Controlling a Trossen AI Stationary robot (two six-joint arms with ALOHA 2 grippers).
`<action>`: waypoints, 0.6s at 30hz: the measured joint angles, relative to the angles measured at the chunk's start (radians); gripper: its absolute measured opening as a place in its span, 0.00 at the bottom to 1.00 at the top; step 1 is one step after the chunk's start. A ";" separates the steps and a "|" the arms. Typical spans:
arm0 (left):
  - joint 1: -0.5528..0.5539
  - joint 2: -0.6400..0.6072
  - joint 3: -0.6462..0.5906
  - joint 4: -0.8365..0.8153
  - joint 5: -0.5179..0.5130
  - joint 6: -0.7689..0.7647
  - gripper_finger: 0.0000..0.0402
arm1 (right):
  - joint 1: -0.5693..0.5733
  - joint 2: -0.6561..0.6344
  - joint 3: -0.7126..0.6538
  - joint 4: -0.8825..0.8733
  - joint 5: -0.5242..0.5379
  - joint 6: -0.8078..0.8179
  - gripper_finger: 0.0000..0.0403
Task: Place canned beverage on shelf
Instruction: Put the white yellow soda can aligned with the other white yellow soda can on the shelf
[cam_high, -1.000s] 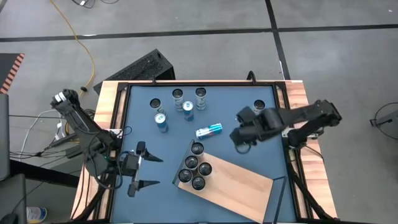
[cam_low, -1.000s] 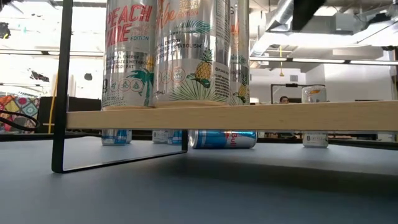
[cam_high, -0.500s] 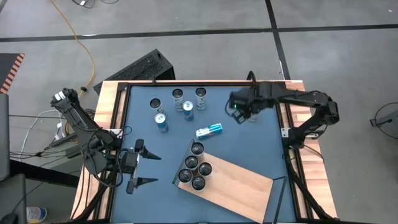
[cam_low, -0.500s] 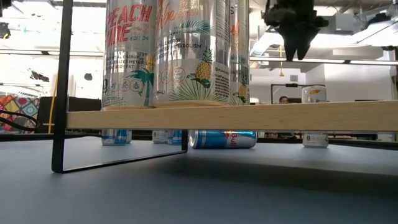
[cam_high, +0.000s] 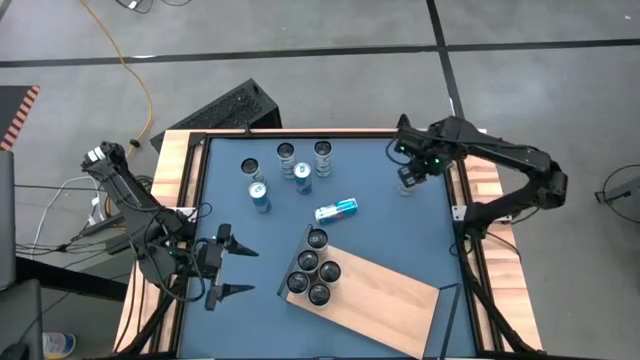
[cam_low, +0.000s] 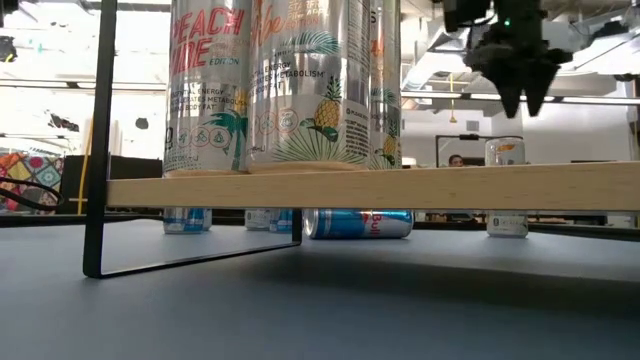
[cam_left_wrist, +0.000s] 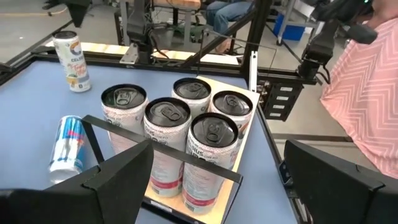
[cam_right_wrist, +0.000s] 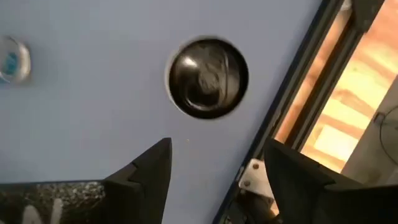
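1. The right pincer (cam_high: 408, 172) has swung away from the middle of the bench (cam_high: 380, 225) to its far right corner, and its fingers have parted on the way; it now hangs spread and empty, just above a lone upright can (cam_right_wrist: 208, 77).
2. That can (cam_low: 505, 186) is the likely next pick: it stands near the bench's right rail, well apart from the shelf (cam_high: 385, 297), whose left end already carries five cans (cam_high: 313, 269).
3. Handling, as I judge it: thin aluminium, stiff if full, smooth and a bit slippery, easy to dent under a hard squeeze. Best taken across the round body, mid-height, fingers on opposite sides.
4. Its long axis runs straight up, lid facing the wrist camera, so a descent from above suits it.
5. The left pincer (cam_high: 228, 268) waits wide open at the near left of the bench, facing the shelf.
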 joint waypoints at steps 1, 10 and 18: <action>0.000 0.000 0.000 0.001 -0.001 0.005 0.87 | -0.003 -0.011 -0.018 0.004 -0.006 -0.003 0.59; 0.000 0.000 0.000 0.001 -0.045 0.005 0.87 | -0.002 -0.090 -0.051 0.179 -0.028 -0.052 0.59; 0.001 0.000 0.000 0.001 -0.047 0.004 0.87 | -0.041 -0.030 -0.051 0.143 -0.035 -0.097 0.60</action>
